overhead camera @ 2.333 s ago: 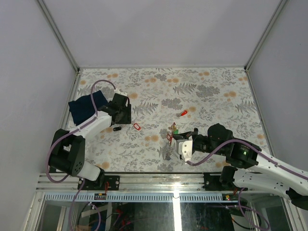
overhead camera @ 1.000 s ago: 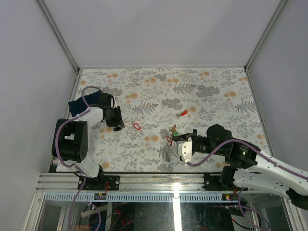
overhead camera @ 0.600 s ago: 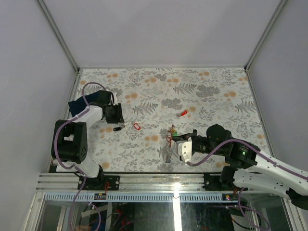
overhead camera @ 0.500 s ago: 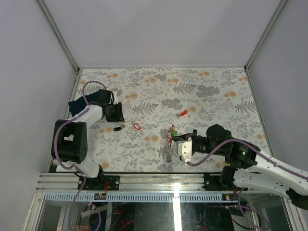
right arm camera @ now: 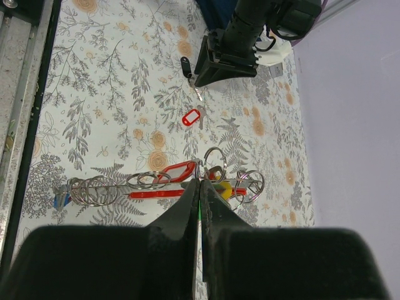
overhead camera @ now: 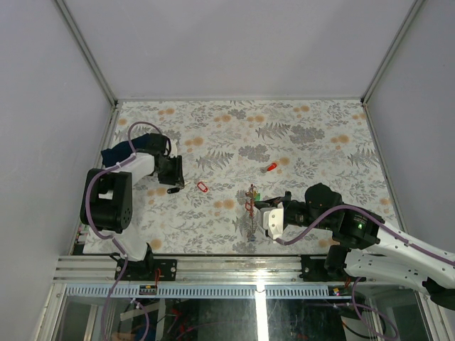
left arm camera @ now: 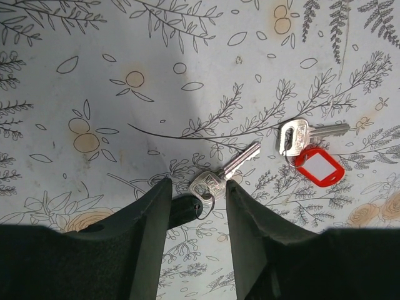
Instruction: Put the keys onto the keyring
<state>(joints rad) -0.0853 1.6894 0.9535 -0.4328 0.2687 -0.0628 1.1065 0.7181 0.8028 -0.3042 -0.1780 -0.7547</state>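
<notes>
Low in the middle of the overhead view, the keyring (overhead camera: 250,204), with its red strap and a bunch of rings, hangs at the tips of the right gripper (right arm camera: 200,185), whose fingers are pinched together on it. Over at the left of the floral tablecloth (overhead camera: 320,135), a black-tagged key (left arm camera: 219,175) lies between the parted fingers of the left gripper (left arm camera: 197,183). A red-tagged key (left arm camera: 319,167) lies just right of it. A small red tag (overhead camera: 270,168) lies well apart, right of centre.
</notes>
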